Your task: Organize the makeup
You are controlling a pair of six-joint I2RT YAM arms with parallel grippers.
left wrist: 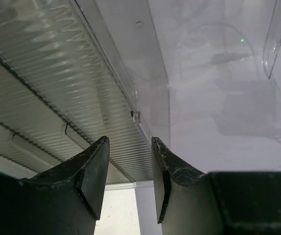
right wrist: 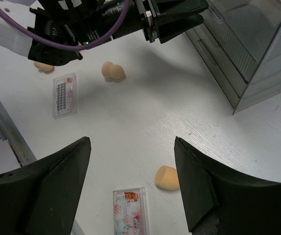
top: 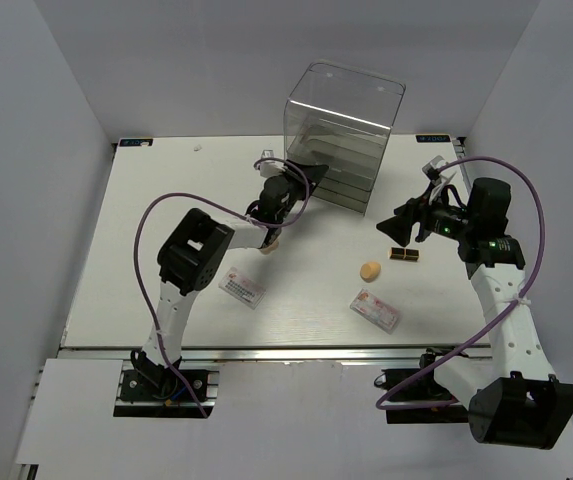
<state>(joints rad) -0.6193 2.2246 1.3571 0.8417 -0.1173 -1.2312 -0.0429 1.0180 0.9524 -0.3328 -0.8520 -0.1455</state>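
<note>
Progress is early: 3 sponges [right wrist: 113, 71], 2 packets [top: 242, 288] and the tubes [top: 403, 254] lie on the table [top: 166, 200] in front of the drawer box [top: 341, 135], none visibly stored; left gripper [left wrist: 129, 147], half-open and empty, faces its drawers [left wrist: 57, 98], right gripper [right wrist: 130, 144], wide open and empty, hovers near its front-right corner.

A white desk [top: 166, 210] with a faint wood grain fills the enclosure. A plain pale grey left wall [top: 26, 150], back wall [top: 216, 60] and right wall [top: 566, 110] close it in. A metal rail [top: 266, 352] runs along its near edge, with a white panel [top: 296, 420] in front. The light is soft and even, and the shadows are faint.
</note>
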